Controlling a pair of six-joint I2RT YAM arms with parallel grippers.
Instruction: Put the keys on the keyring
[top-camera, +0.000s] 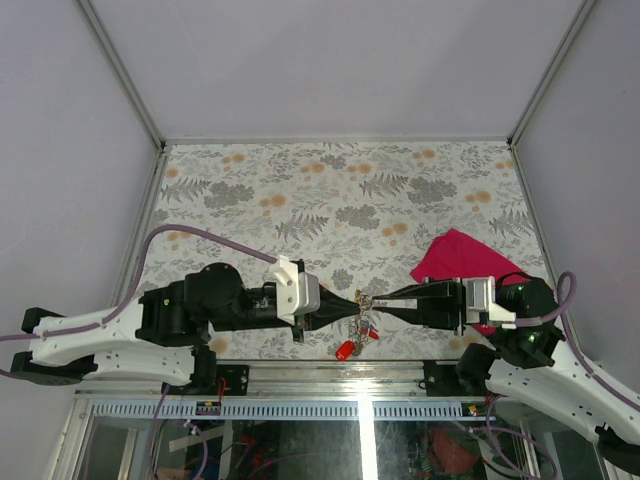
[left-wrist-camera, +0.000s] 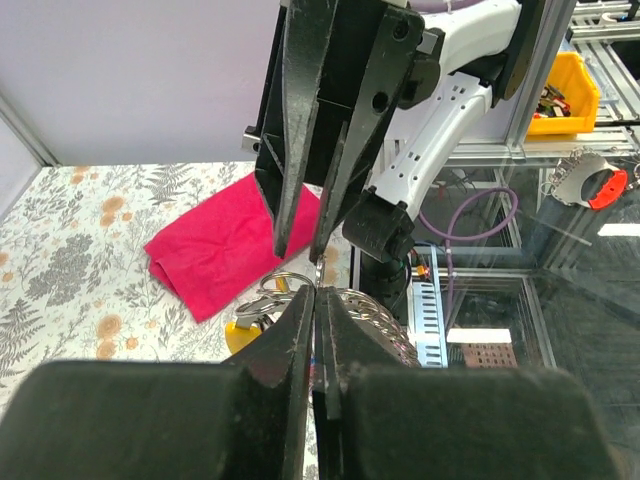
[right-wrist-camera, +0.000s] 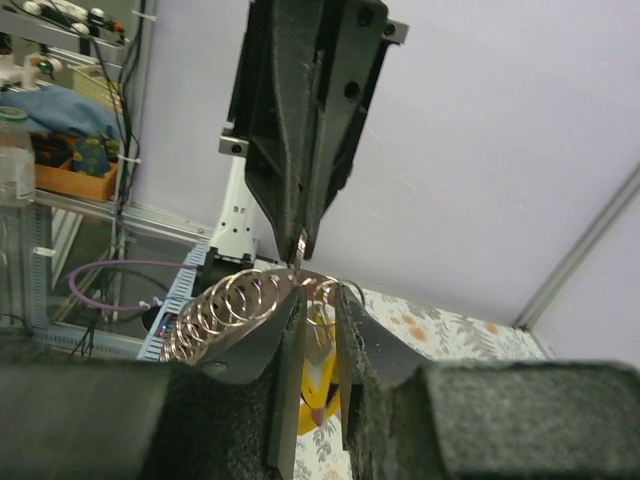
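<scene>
Our left tool (top-camera: 352, 299) and right tool (top-camera: 378, 298) meet tip to tip. Left is pressed together, right slightly spread. The keyring (right-wrist-camera: 245, 300) sits right between them, with the keys (top-camera: 346, 349) dangling straight below toward the desk (top-camera: 300, 200), about equally near both.

Keyring (top-camera: 366, 301) between left tool (top-camera: 355, 300), right tool (top-camera: 379, 298); keys (top-camera: 360, 332) hanging beneath; cloth (top-camera: 455, 258) far-right.

Far table (top-camera: 300, 190): open floral surface across its whole width.
Near centre: left gripper (top-camera: 354, 302) and right gripper (top-camera: 379, 300) meet tip to tip, keys (top-camera: 360, 330) hanging below; passage blocked.
Near right: cloth (top-camera: 455, 258) lies flat, partly under right gripper.
Sides: walls (top-camera: 70, 150) close left, right, far.
</scene>
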